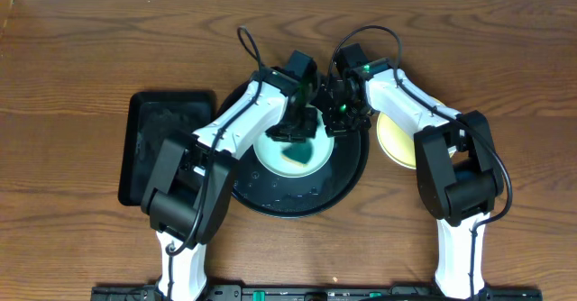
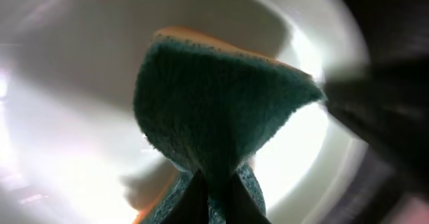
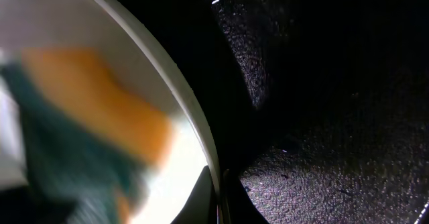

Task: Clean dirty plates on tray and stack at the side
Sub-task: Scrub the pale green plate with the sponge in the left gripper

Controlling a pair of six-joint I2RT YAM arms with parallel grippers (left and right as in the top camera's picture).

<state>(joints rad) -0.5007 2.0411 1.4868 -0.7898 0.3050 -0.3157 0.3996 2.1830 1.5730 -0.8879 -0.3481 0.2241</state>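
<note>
The left pincer (image 2: 213, 198) is clenched on a sponge (image 2: 214, 96), pinching it near one edge so that the sponge folds. Its dark green scouring face turns toward the wrist camera and its orange foam shows along the far edge. The sponge hangs low over, and seems to press into, the pale mint-blue plate (image 1: 317, 159). That suits scrubbing, since the free end can drag across the plate's surface.

The right pincer (image 3: 218, 198) is closed on that plate's rim. The thin pale edge runs straight down between its fingers. This looks like a steadying hold, so the plate does not slide or spin while the sponge works.

The plate lies inside the large round black tray (image 1: 288, 202), toward its back half, with the tray's pebbled, wet-looking floor showing around it. A pale yellow plate (image 1: 394, 145) lies on the counter (image 1: 72, 85) just right of the tray, partly hidden under the right arm. This is probably where the stack goes. No third plate can be made out. A smaller rectangular black tray (image 1: 167, 148) sits to the left.

The left arm (image 1: 243, 121) reaches forward and inward from the near left, its wrist bent down over the plate. The right arm (image 1: 406, 107) mirrors it from the near right. It arches over the yellow plate, with its wrist angled down and in to the plate's right rim. The two wrists are close together above the tray.
</note>
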